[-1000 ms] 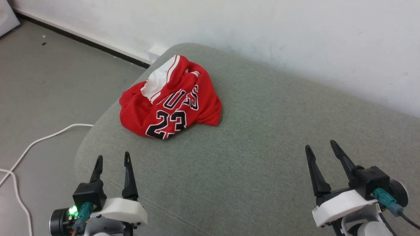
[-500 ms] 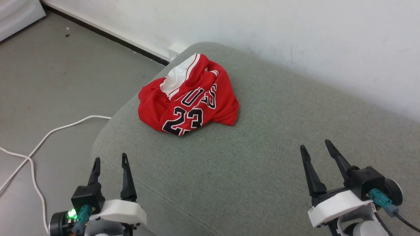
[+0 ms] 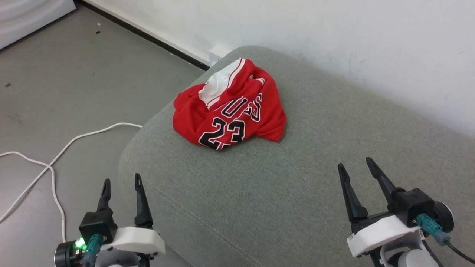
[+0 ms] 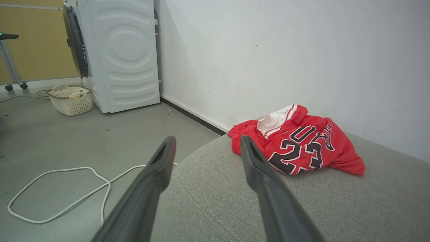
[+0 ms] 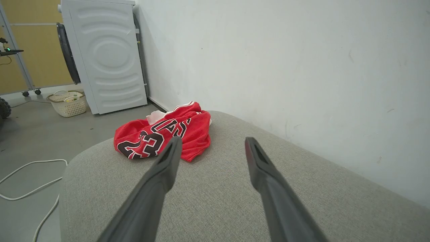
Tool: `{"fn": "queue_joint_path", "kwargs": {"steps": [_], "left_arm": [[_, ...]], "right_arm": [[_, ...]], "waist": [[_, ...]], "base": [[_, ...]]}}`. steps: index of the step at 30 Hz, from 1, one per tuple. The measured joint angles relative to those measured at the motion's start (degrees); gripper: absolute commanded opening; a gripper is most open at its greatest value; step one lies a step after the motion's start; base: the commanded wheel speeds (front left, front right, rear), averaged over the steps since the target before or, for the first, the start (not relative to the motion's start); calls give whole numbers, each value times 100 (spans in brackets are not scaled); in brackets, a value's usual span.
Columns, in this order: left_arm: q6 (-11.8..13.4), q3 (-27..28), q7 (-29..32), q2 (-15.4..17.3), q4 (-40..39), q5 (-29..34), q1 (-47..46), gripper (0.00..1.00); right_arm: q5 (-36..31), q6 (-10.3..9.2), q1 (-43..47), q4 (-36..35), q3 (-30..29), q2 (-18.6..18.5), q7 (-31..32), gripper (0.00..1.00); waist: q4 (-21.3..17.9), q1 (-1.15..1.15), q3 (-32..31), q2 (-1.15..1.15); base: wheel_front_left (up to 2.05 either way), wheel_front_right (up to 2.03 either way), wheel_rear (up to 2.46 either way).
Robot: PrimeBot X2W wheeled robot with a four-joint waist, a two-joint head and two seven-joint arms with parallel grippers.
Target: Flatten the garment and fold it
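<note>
Crumpled red jersey (image 3: pixel 230 111) heaped at the far left of a rounded, grey woven cushion (image 3: pixel 297 193); left gripper (image 3: pixel 122 178) and right gripper (image 3: pixel 354 162) hover near, tapered fingers spread, empty.

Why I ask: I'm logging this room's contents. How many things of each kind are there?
garment: 1
robot hands: 2, left hand and right hand
sofa: 1
white cable: 1
washing machine: 1
basket: 1
Total: 7
</note>
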Motion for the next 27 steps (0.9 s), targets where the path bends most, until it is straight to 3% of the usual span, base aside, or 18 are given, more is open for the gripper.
{"fn": "queue_joint_path", "kwargs": {"steps": [6,12,19,27], "left_arm": [[-86,-74,0,7,186,-76,-288,100],[-553,-181,360,29,791,-413,-1518,100],[-1032,-116,1388,354,1768,-816,-3341,100],[-1294,280,2742,928,2706,-1427,-4666,100]], "right_arm": [[-16,0,-53,-56,25,2,46,100],[-141,-1,-283,-201,98,5,162,100],[-346,-1,-714,-363,271,14,256,100],[-461,-1,-1278,-443,394,21,201,100]], "waist": [[-90,0,131,0],[-344,1,421,0],[-823,1,992,0],[-1564,2,1803,0]], "base": [[0,0,0],[0,0,0],[0,0,0],[0,0,0]]}}
